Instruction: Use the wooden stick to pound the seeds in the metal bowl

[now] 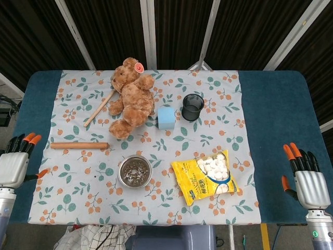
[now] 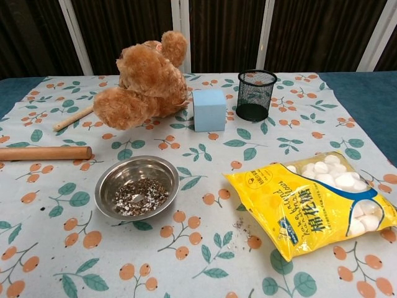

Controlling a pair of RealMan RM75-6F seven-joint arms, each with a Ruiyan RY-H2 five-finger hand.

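A: Where does the pounding stand?

B: Not begun, I'd say. The stick (image 1: 79,146) lies flat on the counter (image 1: 270,114), up and to the left of the bowl (image 1: 135,171) and apart from it. The seeds (image 2: 141,198) sit in the bowl's bottom.

A: And the robot hands?

B: Both low at the counter's edges, holding nothing, fingers apart. The left robot hand (image 1: 14,165) is at the left edge, nearest the stick, so that is the likely one to fetch it. The right robot hand (image 1: 307,179) is at the far right, well away from everything.

A: Two sticks, though?

B: A thinner, paler rod (image 1: 100,108) lies slanted beside the bear (image 1: 131,96), its upper end touching or tucked under the bear's arm; I can't quite tell which. The thick one looks the fitter pestle.

A: Anything in the way?

B: Little. The path from the stick to the bowl is bare cloth. The snack bag (image 1: 205,176) lies right of the bowl, the blue block (image 1: 166,117) and mesh cup (image 1: 192,107) stand beyond it, all apart from the bowl. The bowl is light and unheld, so it may skid.
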